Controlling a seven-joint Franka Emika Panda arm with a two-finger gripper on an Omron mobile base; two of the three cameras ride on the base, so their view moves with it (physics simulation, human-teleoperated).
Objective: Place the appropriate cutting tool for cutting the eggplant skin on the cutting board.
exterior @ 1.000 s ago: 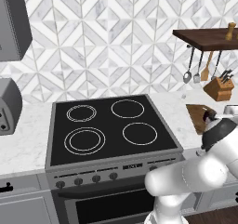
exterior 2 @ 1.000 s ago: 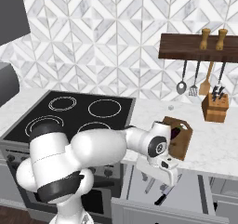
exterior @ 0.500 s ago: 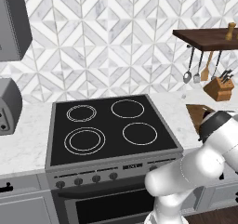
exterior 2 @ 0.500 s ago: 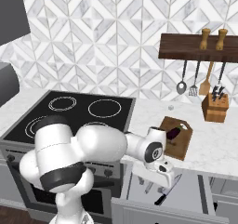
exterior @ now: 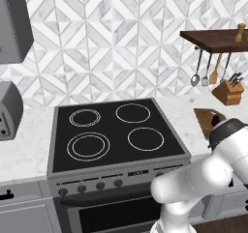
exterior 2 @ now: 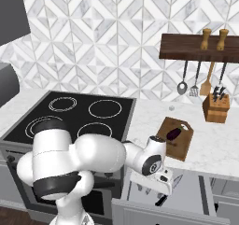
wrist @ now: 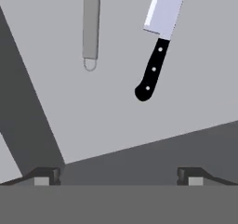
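White arm lower over drawer (exterior 2: 186, 191) than before

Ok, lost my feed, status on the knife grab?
Gripper open, empty, above the open drawer. Knife lies ahead, untouched, beside a grey tool. Eggplant on the cutting board. Nothing blocking.

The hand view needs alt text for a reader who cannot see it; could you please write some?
Looking down into a grey drawer: a knife with a black riveted handle and a broad blade lies at upper right, beside a slim grey utensil handle. The open claw hangs above, holding nothing.
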